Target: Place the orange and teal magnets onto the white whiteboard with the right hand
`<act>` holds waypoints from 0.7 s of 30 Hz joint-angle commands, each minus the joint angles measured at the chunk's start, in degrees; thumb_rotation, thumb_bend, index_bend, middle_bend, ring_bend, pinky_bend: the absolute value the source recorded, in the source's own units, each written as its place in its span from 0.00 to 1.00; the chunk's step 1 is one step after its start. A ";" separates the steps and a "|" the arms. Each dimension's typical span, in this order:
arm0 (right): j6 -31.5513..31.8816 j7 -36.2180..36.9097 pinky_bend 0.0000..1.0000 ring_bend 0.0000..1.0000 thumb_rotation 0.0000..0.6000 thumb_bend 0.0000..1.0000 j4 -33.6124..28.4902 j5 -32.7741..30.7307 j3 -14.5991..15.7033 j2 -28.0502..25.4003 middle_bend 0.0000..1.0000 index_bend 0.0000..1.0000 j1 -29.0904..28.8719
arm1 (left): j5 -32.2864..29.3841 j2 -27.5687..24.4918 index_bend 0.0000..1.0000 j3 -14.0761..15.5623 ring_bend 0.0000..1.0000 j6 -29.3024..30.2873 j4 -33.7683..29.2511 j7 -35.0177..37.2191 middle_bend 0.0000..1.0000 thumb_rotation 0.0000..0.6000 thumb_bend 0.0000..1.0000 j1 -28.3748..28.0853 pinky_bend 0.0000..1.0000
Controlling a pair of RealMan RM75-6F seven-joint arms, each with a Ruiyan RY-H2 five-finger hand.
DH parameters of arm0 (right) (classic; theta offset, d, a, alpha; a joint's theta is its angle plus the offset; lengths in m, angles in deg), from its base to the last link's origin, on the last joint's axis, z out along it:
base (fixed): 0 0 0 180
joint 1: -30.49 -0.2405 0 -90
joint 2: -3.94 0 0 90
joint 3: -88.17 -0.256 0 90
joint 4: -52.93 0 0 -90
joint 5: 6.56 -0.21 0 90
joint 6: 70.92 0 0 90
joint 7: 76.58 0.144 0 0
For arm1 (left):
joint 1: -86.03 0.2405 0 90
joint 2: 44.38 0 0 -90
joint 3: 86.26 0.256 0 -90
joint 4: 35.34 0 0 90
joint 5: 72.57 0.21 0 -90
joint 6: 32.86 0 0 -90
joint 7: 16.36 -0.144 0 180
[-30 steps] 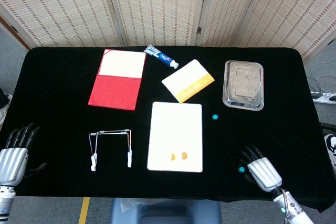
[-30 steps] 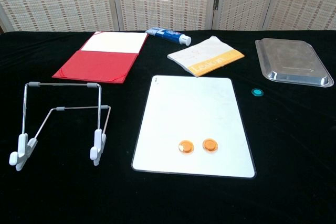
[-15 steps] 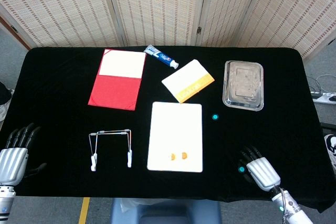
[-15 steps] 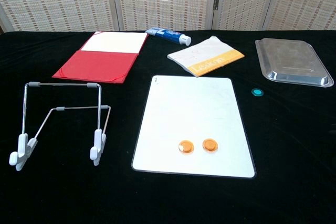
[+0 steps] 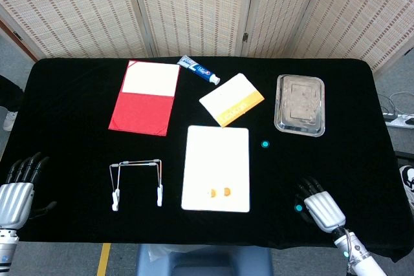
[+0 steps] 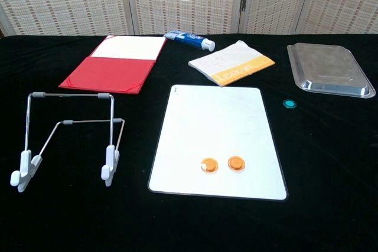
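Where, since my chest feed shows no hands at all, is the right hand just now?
Observer: The right hand is low over the near right corner of the black table.
Operator: I see one teal magnet near the metal tray. Any other?
Observer: A teal dot shows right beside the right hand; I cannot tell whether it is a magnet, touched by the hand or not, or the hand's own light.
Operator: And the left hand?
Observer: The left hand is at the near left edge, fingers apart, holding nothing.
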 commanded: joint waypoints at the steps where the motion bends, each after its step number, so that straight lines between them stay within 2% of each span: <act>1: 0.14 0.55 0.00 0.01 1.00 0.43 -0.99 0.24 -0.54 -0.60 0.20 0.52 -0.54 | 0.01 -0.02 0.00 0.00 0.00 0.05 0.03 0.07 0.00 1.00 0.09 0.02 0.00; 7: -2.77 1.26 0.00 0.01 1.00 0.43 -7.14 0.12 -4.28 -2.90 0.21 0.52 -5.41 | 0.05 -0.13 0.00 0.04 0.00 0.26 -0.12 0.10 0.00 1.00 0.08 0.14 0.00; 11: -8.38 -1.34 0.00 0.01 1.00 0.43 -11.97 -2.45 -8.61 -3.35 0.21 0.52 -10.57 | 0.05 -0.35 0.00 0.12 0.00 0.55 -0.32 0.10 0.00 1.00 0.08 0.36 0.00; 17: -17.23 -6.56 0.00 0.00 1.00 0.43 -13.99 -8.33 -14.66 -0.24 0.21 0.52 -17.95 | -0.15 -0.73 0.00 0.08 0.00 1.07 -0.46 0.20 0.00 1.00 0.09 0.74 0.00; 21: -21.91 -8.70 0.00 0.00 1.00 0.43 -12.74 -11.43 -17.14 3.20 0.20 0.52 -22.26 | -0.35 -0.81 0.00 0.22 0.00 1.08 -0.46 0.20 0.00 1.00 0.09 0.97 0.00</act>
